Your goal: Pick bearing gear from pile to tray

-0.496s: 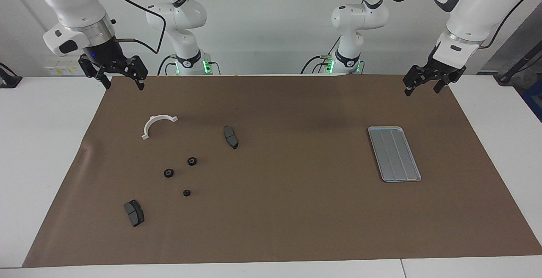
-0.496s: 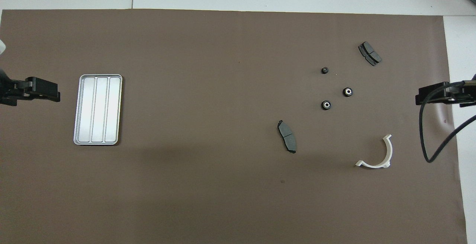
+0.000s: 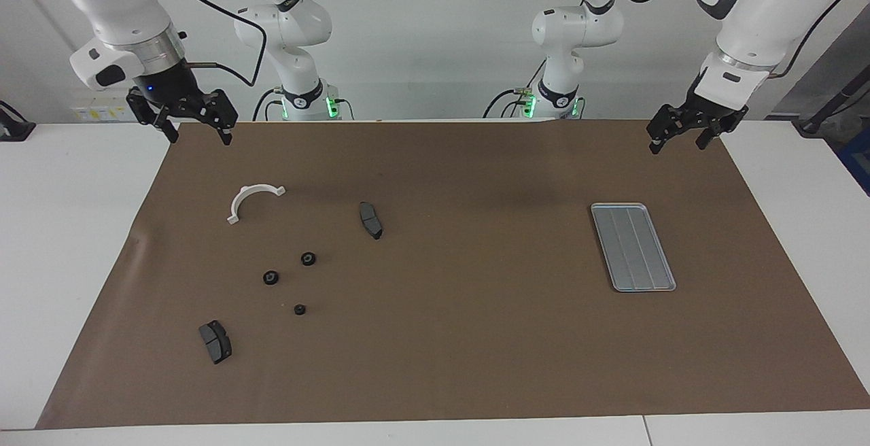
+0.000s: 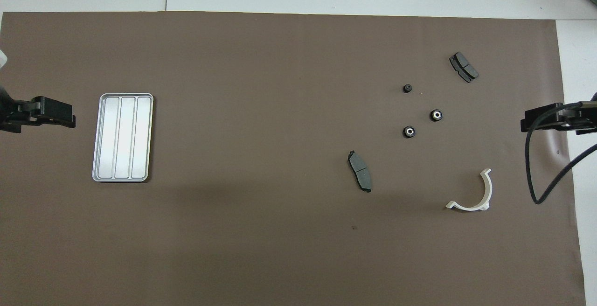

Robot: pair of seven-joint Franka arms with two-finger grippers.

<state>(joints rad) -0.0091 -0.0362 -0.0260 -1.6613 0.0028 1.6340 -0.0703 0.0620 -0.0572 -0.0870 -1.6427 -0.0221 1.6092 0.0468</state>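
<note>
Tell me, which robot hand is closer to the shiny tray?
Left. The left gripper hangs over the mat's edge at the tray's end; the right gripper waits at the table's right-arm end, beside the white bracket.

1. The left pincer hangs raised, fingers spread wide, empty, its arm bent down from above.
2. The right pincer hangs raised too, fingers spread wide, empty, wrist pointing straight down.

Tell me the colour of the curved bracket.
White; the curved bracket shows best in the overhead view.
</note>
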